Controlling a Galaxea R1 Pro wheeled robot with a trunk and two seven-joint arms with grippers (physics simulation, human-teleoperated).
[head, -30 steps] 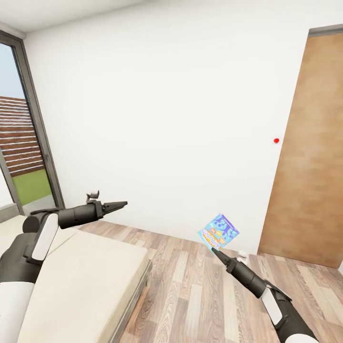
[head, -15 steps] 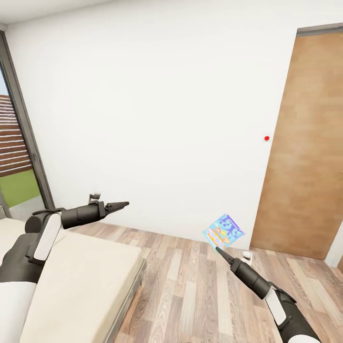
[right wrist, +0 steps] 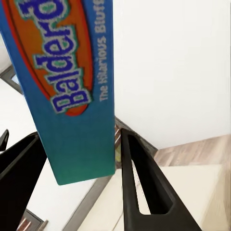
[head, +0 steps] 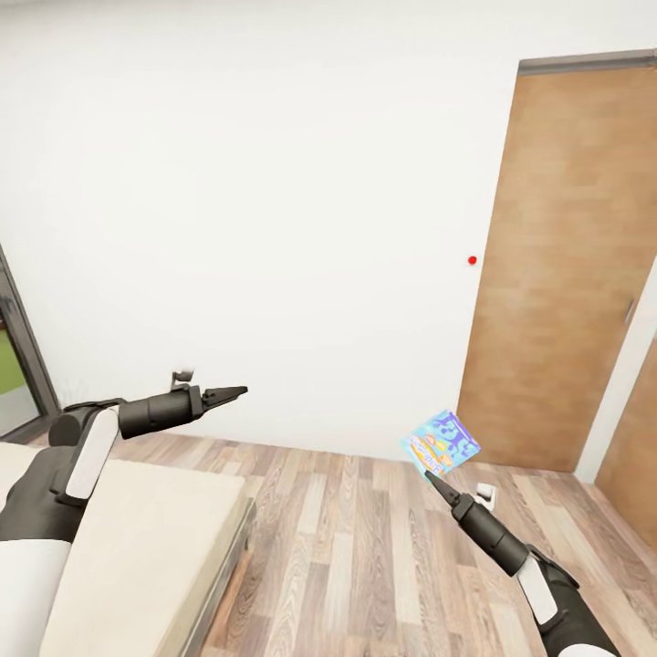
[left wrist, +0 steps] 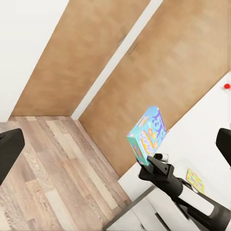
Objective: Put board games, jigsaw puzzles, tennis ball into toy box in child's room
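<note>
My right gripper (head: 427, 475) is shut on the lower edge of a small blue board game (head: 442, 442) with cartoon art, held upright above the wood floor. In the right wrist view the box edge (right wrist: 72, 96), printed "Balderdash", sits between the two black fingers (right wrist: 144, 183). The left wrist view looks across at that box (left wrist: 149, 134) and my right gripper (left wrist: 150, 164). My left gripper (head: 235, 393) is open and empty, held out over the bed (head: 137, 538). What looks like a jigsaw puzzle (left wrist: 195, 179), a small multicoloured square, lies on a pale surface beyond the right arm.
A white wall with a red dot (head: 472, 260) faces me. A brown wooden door (head: 557, 274) stands to the right, with a second brown panel (head: 634, 456) at the far right edge. A dark window frame (head: 18, 365) is at the left edge. Wood floor (head: 365, 566) lies between bed and door.
The whole view has swung to the right: the window has slid almost out at the left and the door has come further in. Both arms keep their pose, the game still gripped.
</note>
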